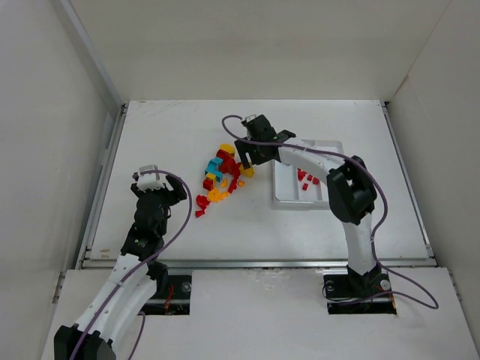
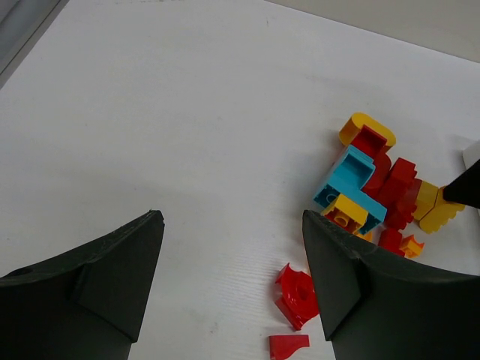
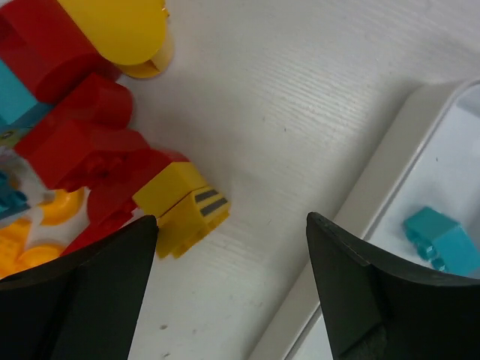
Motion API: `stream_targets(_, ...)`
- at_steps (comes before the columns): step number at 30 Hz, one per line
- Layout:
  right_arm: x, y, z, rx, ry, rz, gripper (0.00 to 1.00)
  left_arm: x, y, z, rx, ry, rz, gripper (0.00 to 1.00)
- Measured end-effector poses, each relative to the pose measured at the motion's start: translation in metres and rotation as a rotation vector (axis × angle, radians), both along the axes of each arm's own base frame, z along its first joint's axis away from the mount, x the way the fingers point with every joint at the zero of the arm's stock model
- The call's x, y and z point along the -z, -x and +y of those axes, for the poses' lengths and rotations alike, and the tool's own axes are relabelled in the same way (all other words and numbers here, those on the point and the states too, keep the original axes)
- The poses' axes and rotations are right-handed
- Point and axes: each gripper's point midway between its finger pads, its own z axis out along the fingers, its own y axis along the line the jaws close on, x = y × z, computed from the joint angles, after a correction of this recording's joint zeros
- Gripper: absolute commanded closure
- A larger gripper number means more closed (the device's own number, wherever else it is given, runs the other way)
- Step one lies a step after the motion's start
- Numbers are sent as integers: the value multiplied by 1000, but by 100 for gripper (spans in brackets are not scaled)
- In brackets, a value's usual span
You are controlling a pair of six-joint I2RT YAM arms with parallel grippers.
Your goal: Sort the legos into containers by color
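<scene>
The left end effector [image 1: 154, 182] hovers over bare table [image 1: 150, 135], its fingers [image 2: 97, 277] spread well apart with nothing between them. The legos [image 1: 220, 176] lie in a loose pile ahead of it and off to its right, a few stray red pieces [image 2: 296, 296] close to the finger on that side. The right end effector [image 1: 244, 163] sits low at the pile's right edge, jaws wide and empty (no brick is gripped). A yellow brick [image 3: 182, 208] with a striped side lies just beside one finger [image 3: 82, 292]. The white tray [image 3: 390, 150] flanks the other finger, a teal brick [image 3: 442, 241] in its nearest compartment. Red bricks [image 1: 307, 178] lie farther in.
</scene>
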Motion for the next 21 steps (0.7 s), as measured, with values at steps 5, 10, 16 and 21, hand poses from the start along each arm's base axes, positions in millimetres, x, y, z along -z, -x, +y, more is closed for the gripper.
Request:
stream_targets(5,23,-9,10,-160,65,11,14,-1,0,0,0,0,-2,29)
stream_targets(10,21,-3,19,-326,90,-7,14,-2,0,2,-6,2,-8,29)
stream_targets(16,26,10,25,-474,90,19,19,-1,0,2,-8,2,-8,29)
stream_targets(21,30,18,25,-523,91,40,35,4,1,3,-8,-1,3,29)
